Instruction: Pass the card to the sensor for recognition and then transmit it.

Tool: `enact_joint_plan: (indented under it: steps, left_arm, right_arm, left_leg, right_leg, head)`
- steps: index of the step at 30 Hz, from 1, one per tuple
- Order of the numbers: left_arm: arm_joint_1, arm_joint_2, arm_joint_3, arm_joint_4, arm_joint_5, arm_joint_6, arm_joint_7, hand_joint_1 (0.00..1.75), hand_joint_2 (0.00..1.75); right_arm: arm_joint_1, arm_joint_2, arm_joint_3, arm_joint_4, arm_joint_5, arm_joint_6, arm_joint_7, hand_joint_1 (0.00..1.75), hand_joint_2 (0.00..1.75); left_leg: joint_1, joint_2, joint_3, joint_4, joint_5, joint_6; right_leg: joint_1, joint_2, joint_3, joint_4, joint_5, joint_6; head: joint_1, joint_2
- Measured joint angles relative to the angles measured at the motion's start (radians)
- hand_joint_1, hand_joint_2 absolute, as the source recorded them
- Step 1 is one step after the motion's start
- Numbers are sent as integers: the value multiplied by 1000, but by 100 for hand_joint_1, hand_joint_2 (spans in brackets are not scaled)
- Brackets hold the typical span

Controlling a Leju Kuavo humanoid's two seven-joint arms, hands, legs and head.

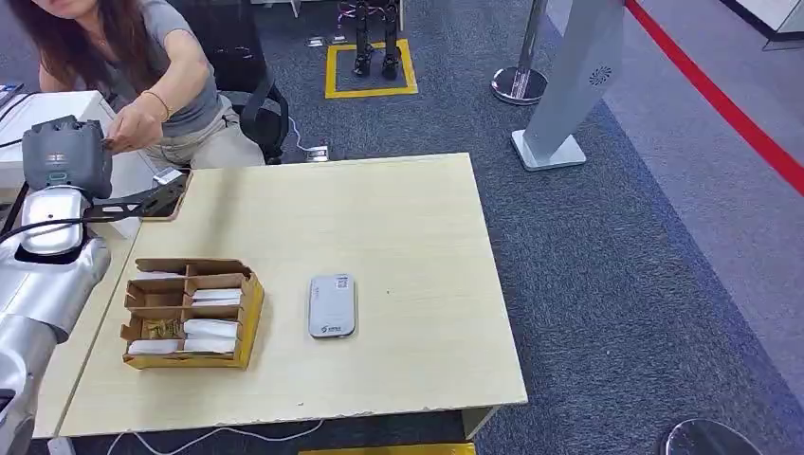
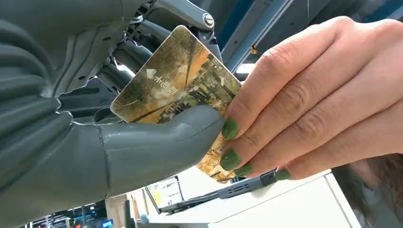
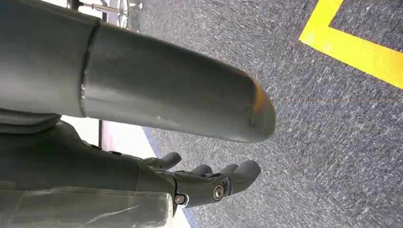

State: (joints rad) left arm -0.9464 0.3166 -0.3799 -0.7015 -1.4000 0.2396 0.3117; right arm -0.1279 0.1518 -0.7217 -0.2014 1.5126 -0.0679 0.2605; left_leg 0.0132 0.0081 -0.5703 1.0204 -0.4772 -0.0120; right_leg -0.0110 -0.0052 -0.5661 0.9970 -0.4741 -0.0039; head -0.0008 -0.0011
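Note:
A gold patterned card (image 2: pixel 176 80) sits between the thumb and dark fingers of my left hand (image 2: pixel 95 142), which grips it. A person's hand (image 2: pixel 323 95) with green nails pinches the card's other end. In the head view my left hand (image 1: pixel 64 156) is raised past the table's far left corner, meeting the person's hand (image 1: pixel 133 128). The grey-white sensor (image 1: pixel 332 305) lies flat near the middle of the wooden table (image 1: pixel 398 218). My right hand (image 3: pixel 123 171) hangs over grey carpet, its fingers apart and nothing in it.
A cardboard box (image 1: pixel 190 311) of cards in compartments stands left of the sensor. The seated person (image 1: pixel 142 66) is beyond the table's far left corner. A grey kiosk stand (image 1: pixel 569 85) and a stanchion base (image 1: pixel 517 83) stand on the carpet at the far right.

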Motion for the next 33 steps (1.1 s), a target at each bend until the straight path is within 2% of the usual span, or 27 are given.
enact_joint_plan:
  steps: [2, 3, 4, 33]
  left_arm:
    - [0, 0, 0, 0, 1, 0, 0, 175, 175]
    - [0, 0, 0, 0, 1, 0, 0, 5, 175]
    - [0, 0, 0, 0, 2, 0, 0, 0, 175]
    - [3, 5, 13, 0, 8, 8, 0, 0, 175]
  right_arm:
    - [0, 0, 0, 0, 0, 0, 0, 0, 0]
    - [0, 0, 0, 0, 0, 0, 0, 0, 0]
    - [0, 0, 0, 0, 0, 0, 0, 0, 0]
    - [-1, 2, 4, 0, -2, 0, 0, 0, 0]
  left_leg:
    - [0, 0, 0, 0, 0, 0]
    - [0, 0, 0, 0, 0, 0]
    - [0, 0, 0, 0, 0, 0]
    - [0, 0, 0, 0, 0, 0]
  right_leg:
    - [0, 0, 0, 0, 0, 0]
    - [0, 0, 0, 0, 0, 0]
    - [0, 0, 0, 0, 0, 0]
    - [0, 0, 0, 0, 0, 0]
  head:
    - [0, 0]
    - [0, 0]
    - [0, 0]
    - [0, 0]
